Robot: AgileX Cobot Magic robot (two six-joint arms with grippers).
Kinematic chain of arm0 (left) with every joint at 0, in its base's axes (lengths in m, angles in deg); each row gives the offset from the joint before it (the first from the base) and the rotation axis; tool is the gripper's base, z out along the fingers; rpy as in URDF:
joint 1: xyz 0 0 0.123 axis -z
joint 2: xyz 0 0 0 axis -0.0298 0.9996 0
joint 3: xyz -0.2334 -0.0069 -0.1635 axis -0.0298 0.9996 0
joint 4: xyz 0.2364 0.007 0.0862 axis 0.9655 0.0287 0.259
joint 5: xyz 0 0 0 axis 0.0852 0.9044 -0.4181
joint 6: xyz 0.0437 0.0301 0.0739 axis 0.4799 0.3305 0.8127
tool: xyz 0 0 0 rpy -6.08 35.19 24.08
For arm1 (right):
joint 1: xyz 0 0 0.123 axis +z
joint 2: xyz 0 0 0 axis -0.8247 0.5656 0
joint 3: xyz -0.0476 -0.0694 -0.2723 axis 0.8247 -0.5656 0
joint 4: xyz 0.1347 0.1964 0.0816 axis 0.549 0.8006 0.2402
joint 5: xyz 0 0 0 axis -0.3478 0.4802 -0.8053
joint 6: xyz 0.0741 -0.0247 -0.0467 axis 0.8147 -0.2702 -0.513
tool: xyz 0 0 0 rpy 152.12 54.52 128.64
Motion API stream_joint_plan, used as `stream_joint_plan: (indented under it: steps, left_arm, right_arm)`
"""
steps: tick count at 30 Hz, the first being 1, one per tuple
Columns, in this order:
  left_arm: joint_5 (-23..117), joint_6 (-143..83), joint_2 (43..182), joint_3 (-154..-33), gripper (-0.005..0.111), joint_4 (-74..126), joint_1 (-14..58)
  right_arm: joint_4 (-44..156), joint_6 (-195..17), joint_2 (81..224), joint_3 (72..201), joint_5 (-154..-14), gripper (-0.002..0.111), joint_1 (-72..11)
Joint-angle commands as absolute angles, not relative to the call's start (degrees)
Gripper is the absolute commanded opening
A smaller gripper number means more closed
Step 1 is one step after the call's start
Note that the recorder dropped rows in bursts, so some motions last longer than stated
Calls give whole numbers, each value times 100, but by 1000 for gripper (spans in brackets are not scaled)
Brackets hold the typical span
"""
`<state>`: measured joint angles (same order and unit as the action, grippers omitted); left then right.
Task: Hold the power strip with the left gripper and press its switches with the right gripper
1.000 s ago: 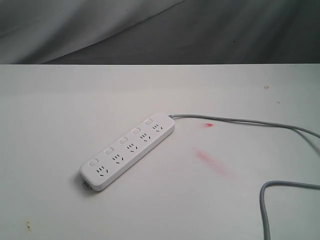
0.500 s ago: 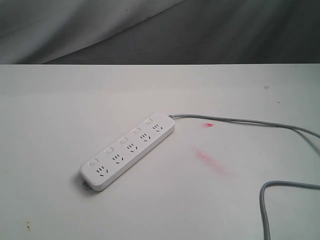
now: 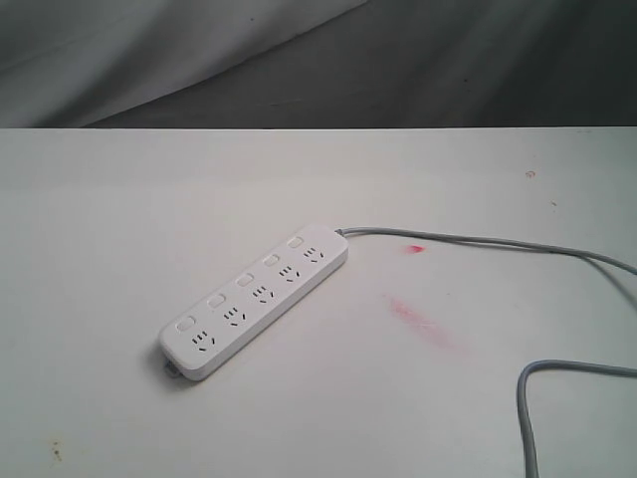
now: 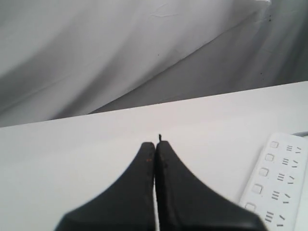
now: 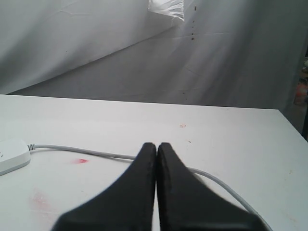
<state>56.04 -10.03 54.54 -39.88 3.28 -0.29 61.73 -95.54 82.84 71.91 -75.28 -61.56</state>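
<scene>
The white power strip lies slantwise on the white table, its five small switches in a row above the sockets; its grey cord runs off to the right. Neither arm shows in the exterior view. In the left wrist view my left gripper is shut with nothing between its black fingers, and part of the power strip shows off to one side, well apart. My right gripper is also shut and empty, above the table with the cord passing behind it and the power strip's end at the frame edge.
The cord loops back across the table at the right front. Red smears mark the tabletop right of the strip. A grey draped backdrop hangs behind the table's far edge.
</scene>
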Motion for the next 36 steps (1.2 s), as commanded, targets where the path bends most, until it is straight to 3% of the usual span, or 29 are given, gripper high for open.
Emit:
stream_joint_plan:
  steps: [1, 10, 36]
  left_arm:
    - [5642, -1803, 5032, -3591, 1, 1038, -8]
    - [6535, -1801, 4279, -3278, 1, 1038, -8]
    - [6509, -1790, 4279, -3278, 1, 1038, -8]
  right_arm:
    - [6114, -9536, 8257, 7170, -7588, 0, -6190]
    - [6114, -9536, 8257, 7170, -7588, 0, -6190]
    - [6114, -9537, 8257, 7170, -7588, 0, -6190]
